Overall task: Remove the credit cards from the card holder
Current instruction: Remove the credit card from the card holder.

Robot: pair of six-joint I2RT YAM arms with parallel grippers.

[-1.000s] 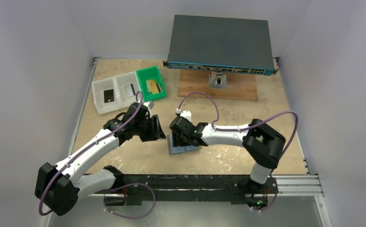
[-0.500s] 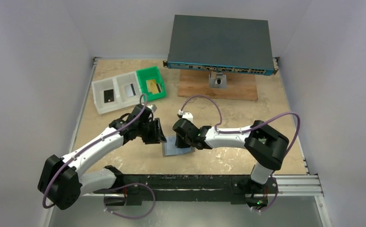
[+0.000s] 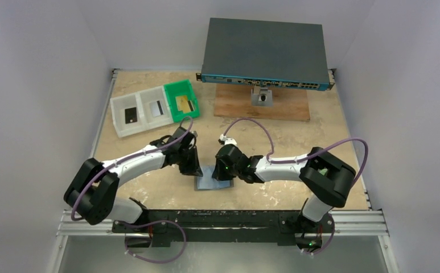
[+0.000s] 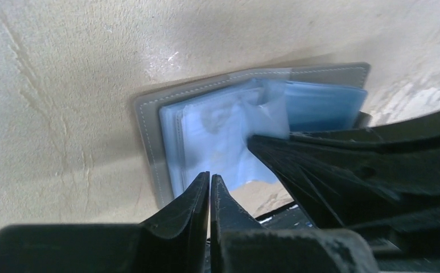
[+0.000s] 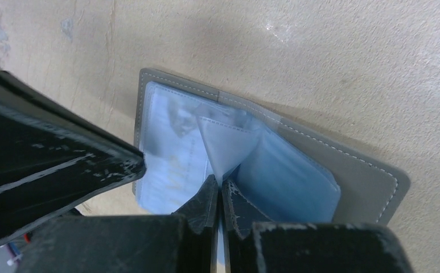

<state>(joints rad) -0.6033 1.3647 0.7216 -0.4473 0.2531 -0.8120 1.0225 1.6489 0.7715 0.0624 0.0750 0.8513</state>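
Observation:
The card holder (image 3: 208, 183) lies open on the table near the front middle, grey cover down and bluish clear pockets up. It shows in the left wrist view (image 4: 149, 131) and the right wrist view (image 5: 365, 176). My left gripper (image 3: 196, 169) is shut and empty, its tips (image 4: 210, 176) over the near edge of the left pockets. My right gripper (image 3: 223, 173) is shut on one clear pocket leaf (image 5: 226, 142) and holds it upright. I see no card in the pockets. A black card (image 3: 131, 115), a silver card (image 3: 157, 108) and a gold card (image 3: 184, 103) lie in trays.
A white two-part tray (image 3: 120, 126) and a green tray (image 3: 172, 90) stand at the back left. A large dark grey box with ports (image 3: 263, 51) sits on a wooden board (image 3: 288, 108) at the back. The two grippers are close together over the holder.
My left gripper has moved right and down to the holder's left edge. My right gripper has barely moved, and the holder now lies open between the two grippers.

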